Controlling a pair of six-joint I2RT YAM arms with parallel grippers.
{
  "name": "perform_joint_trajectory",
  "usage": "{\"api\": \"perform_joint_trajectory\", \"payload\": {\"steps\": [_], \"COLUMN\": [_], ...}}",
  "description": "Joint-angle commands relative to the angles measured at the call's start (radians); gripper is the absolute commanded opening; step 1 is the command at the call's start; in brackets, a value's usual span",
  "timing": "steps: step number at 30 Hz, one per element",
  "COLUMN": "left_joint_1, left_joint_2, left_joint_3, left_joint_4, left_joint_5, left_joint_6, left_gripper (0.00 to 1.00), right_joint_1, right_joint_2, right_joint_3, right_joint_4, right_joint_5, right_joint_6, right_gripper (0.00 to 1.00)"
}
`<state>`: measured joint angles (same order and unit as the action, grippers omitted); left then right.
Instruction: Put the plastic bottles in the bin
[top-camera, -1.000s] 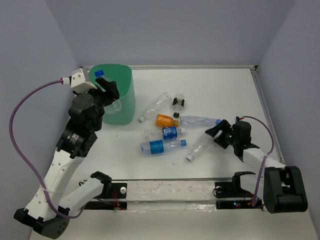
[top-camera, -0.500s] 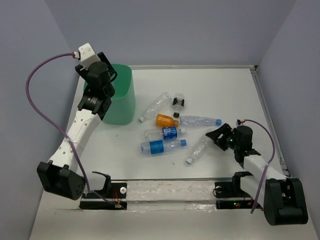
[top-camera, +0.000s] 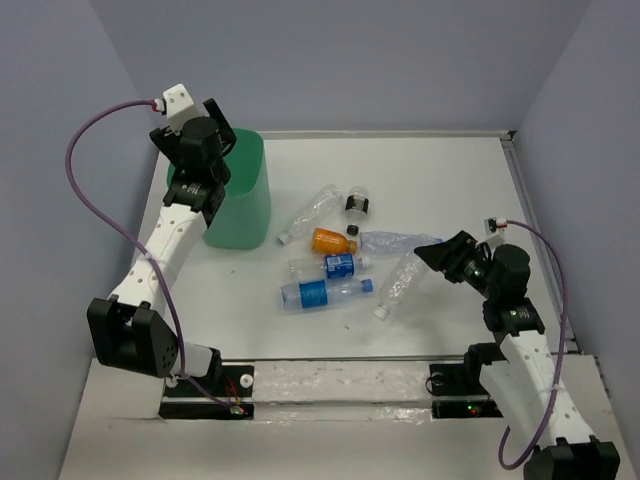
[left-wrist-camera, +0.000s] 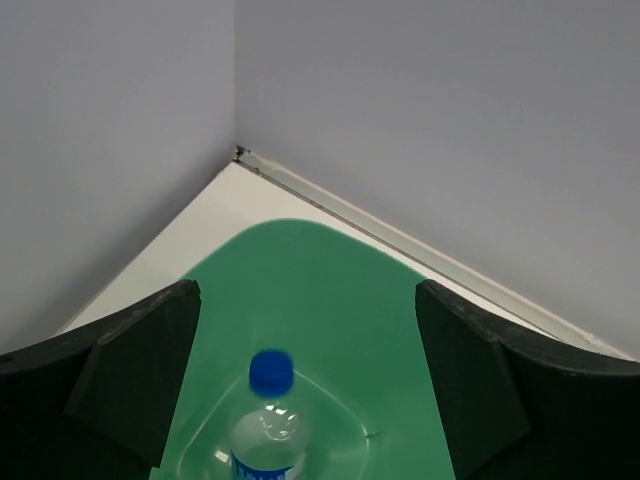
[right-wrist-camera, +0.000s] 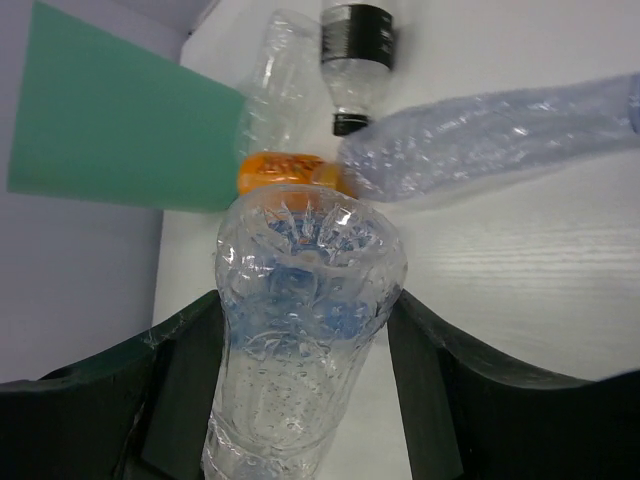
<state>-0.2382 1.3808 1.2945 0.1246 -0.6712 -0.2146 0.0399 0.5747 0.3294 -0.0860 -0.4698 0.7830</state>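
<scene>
My left gripper (top-camera: 218, 152) hangs open and empty over the mint-green bin (top-camera: 243, 200). In the left wrist view its fingers (left-wrist-camera: 140, 370) stand wide apart above the bin (left-wrist-camera: 330, 290), and a blue-capped bottle (left-wrist-camera: 268, 420) sits inside it. My right gripper (top-camera: 434, 256) is shut on a clear bottle (top-camera: 400, 284), base end toward the camera (right-wrist-camera: 300, 330). Several bottles lie mid-table: an orange one (top-camera: 333, 240), a black-labelled one (top-camera: 357, 204), a clear one (top-camera: 311, 212), a crushed one (top-camera: 395, 241) and two blue-labelled ones (top-camera: 322, 292).
The bin stands in the far left corner against the grey walls. A metal rail (top-camera: 340, 385) runs along the near table edge between the arm bases. A purple cable (top-camera: 100, 200) loops off the left arm.
The left arm moved down and sideways over the bin and let go of the blue-capped bottle, which is now inside. The right gripper closed on the clear bottle and lifted it.
</scene>
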Motion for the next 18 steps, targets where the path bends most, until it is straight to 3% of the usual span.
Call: {"api": "perform_joint_trajectory", "payload": {"steps": [1,7,11,14,17,18], "left_joint_1": [0.004,0.004,0.002,0.004,0.004,0.004], "left_joint_2": [-0.049,-0.241,-0.447,-0.600,-0.763,-0.801], "left_joint_3": [0.090,0.016,-0.125,-0.208,-0.274,-0.284], "left_joint_4": [-0.052,-0.121,-0.201,-0.299,-0.382,-0.399], "left_joint_5": [0.122,0.361,0.544,0.556,0.564,0.579], "left_joint_6": [-0.083,-0.150,-0.147,-0.152,-0.181,-0.181], "left_gripper": [0.99,0.99,0.99,0.99,0.99,0.99], "right_joint_1": [0.063,0.328,0.463,0.541,0.601,0.615], "right_joint_2": [0.046,0.239,0.471,0.593,0.816,0.817], "right_joint_3": [0.173,0.373,0.616,0.765,0.998,1.063], "right_joint_4": [0.066,0.238,0.337,0.353,0.344,0.333], "right_joint_5": [-0.046,0.098,0.158,0.207,0.238,0.249], "right_joint_6": [0.002,-0.019,-0.080,-0.169,-0.282,-0.283], "right_gripper": [0.49,0.49,0.49,0.49,0.49,0.49]}}
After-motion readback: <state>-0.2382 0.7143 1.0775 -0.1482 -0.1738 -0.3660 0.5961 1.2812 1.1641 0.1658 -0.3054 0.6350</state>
